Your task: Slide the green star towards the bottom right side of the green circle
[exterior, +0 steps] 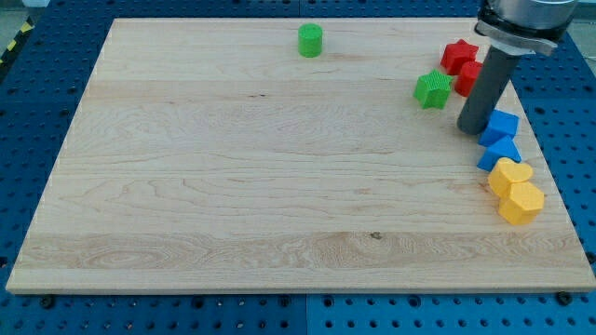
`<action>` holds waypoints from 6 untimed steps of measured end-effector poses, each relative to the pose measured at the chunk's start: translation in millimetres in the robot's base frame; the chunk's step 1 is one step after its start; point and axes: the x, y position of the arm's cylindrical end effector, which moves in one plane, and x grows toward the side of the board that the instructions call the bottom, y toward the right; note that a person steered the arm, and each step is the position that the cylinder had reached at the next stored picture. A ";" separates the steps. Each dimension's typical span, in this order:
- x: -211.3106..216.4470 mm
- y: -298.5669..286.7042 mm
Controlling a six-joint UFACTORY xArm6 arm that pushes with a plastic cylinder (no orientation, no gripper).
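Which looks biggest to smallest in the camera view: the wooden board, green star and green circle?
1. Wooden board, by far.
2. Green star, slightly bigger.
3. Green circle; it sits nearer the view's top, so this gap is unsure.

My tip is right of the star.

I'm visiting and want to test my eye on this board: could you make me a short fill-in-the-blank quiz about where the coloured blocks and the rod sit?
1. The green star lies to the view's ____ of the green circle.
2. My tip rests between the green star and the two ____ blocks.
3. The blocks nearest the view's bottom are ____.
4. Just right of the green star sit two ____ blocks.

Missing words: right; blue; yellow; red
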 end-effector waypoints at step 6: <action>-69.0 -51.8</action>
